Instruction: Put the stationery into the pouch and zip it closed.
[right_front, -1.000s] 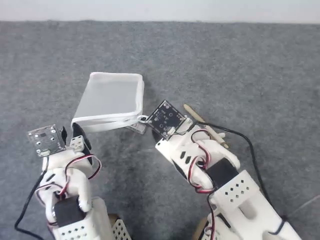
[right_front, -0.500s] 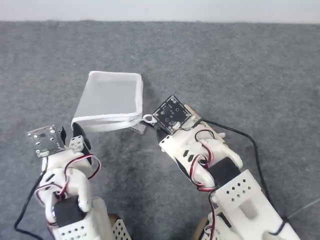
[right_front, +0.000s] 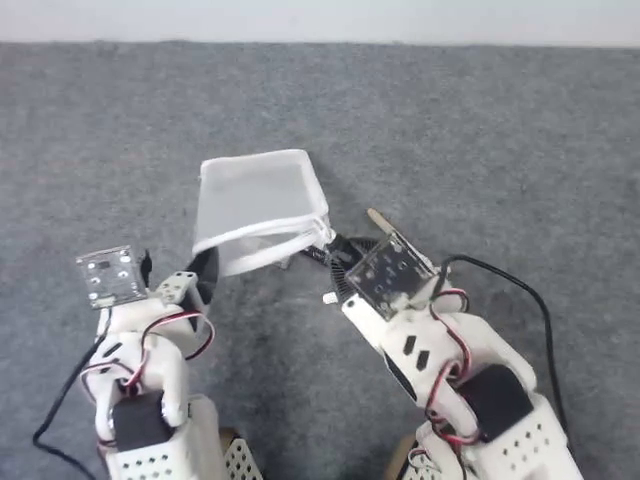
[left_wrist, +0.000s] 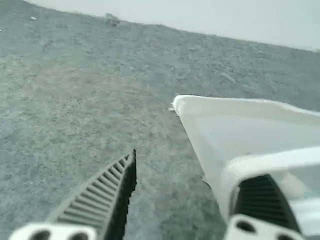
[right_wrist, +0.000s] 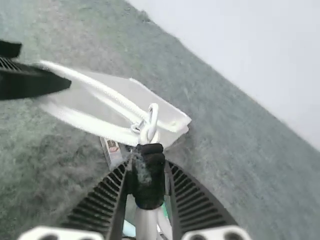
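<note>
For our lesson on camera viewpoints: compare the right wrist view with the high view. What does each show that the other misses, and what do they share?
Right wrist view: the zip pull's white ring and its dark tab, clamped in the right claw. High view: a wooden stick, plus the left arm and right arm seen from above. Shared: the white pouch and the grey table surface.

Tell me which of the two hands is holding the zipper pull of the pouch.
The right hand: its fingers are shut on the zipper pull. The left hand is open, with the edge of the pouch against one finger.
</note>
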